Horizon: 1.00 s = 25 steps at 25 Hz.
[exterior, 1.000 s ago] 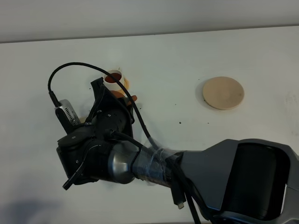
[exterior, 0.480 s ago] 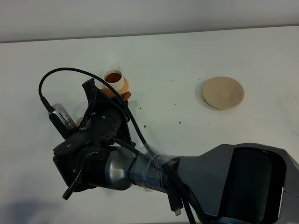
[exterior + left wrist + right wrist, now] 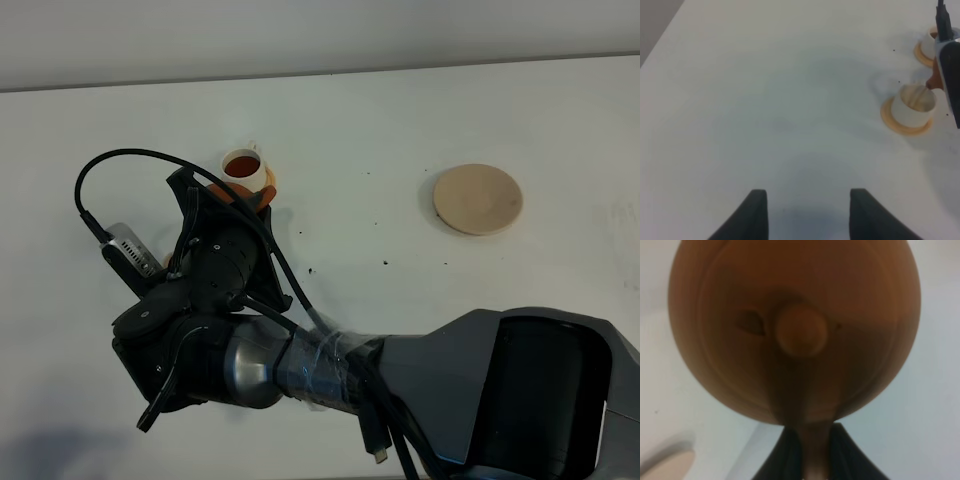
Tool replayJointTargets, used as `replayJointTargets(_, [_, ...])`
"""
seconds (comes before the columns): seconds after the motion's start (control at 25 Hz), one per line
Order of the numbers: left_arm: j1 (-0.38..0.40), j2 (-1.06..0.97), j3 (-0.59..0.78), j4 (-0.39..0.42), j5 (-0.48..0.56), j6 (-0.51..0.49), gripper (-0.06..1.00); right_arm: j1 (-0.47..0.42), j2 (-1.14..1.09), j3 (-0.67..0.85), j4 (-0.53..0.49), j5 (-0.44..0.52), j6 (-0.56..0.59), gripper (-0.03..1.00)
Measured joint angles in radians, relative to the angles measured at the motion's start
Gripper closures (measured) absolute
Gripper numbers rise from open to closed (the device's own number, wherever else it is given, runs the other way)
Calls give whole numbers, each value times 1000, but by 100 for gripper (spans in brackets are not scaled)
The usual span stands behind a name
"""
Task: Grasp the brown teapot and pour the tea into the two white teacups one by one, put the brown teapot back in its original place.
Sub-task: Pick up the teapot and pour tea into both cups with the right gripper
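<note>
White tabletop (image 3: 400, 110) noted: right gripper (image 3: 810, 452) clenched on the straight handle of the brown teapot (image 3: 795, 330), holding it by the nearer teacup (image 3: 914, 104), evidently for pouring — its beige disc (image 3: 478, 198) vacant at 3 o'clock — left gripper (image 3: 807, 215) released, empty.

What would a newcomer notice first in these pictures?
The brown teapot fills the right wrist view, its handle pinched in the right gripper. From above, the dark right arm reaches across to the left of the table, beside a filled white teacup. The pale beige disc lies bare on the right.
</note>
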Motion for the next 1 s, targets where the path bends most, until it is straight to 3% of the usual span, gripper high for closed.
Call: replayJointTargets(1.0, [0,0,0,0,0,0,56,2,0,0,-83,17,-82,88])
